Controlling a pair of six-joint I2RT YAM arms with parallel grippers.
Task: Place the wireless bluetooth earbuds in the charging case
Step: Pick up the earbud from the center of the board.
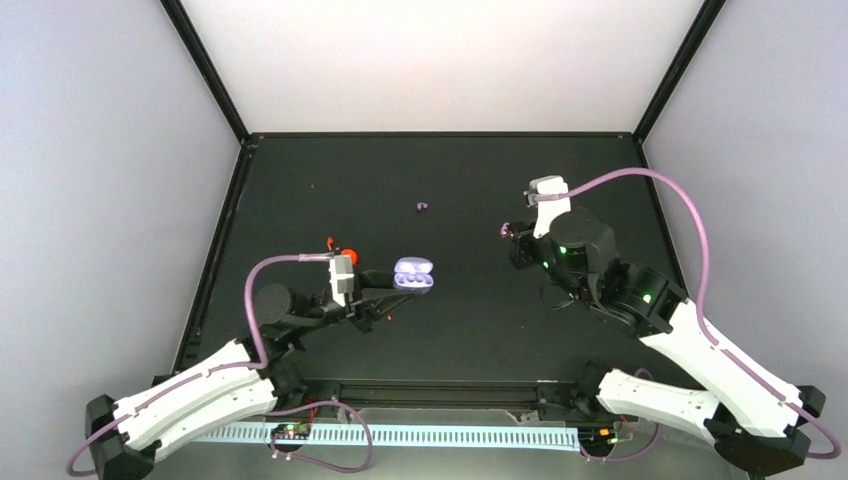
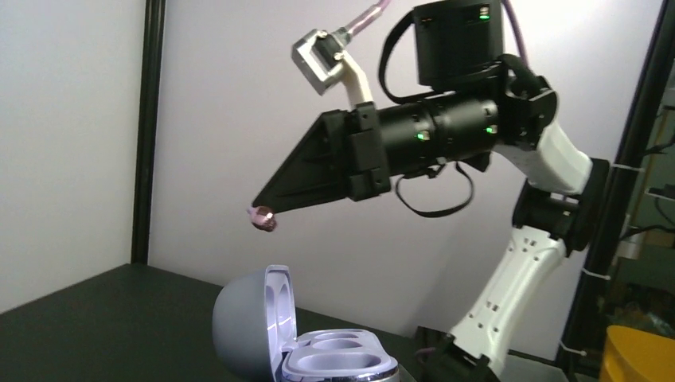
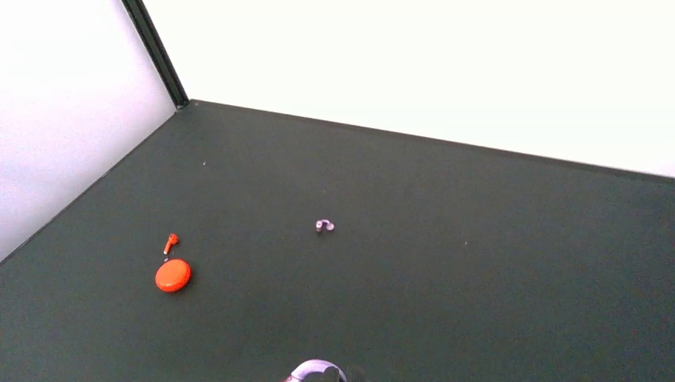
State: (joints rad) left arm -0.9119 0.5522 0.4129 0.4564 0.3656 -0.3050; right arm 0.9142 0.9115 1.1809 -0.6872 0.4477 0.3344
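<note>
My left gripper is shut on the open lavender charging case and holds it above the table. In the left wrist view the case shows its lid up and both wells empty. My right gripper is shut on a lavender earbud. In the left wrist view its closed tips pinch that earbud above and left of the case, apart from it. In the right wrist view the held earbud shows at the bottom edge. A second lavender earbud lies loose on the table, also in the right wrist view.
A red-orange closed case and a red-orange earbud lie just behind my left gripper. Both show in the right wrist view, the case with the earbud beside it. Black frame posts and white walls bound the dark table.
</note>
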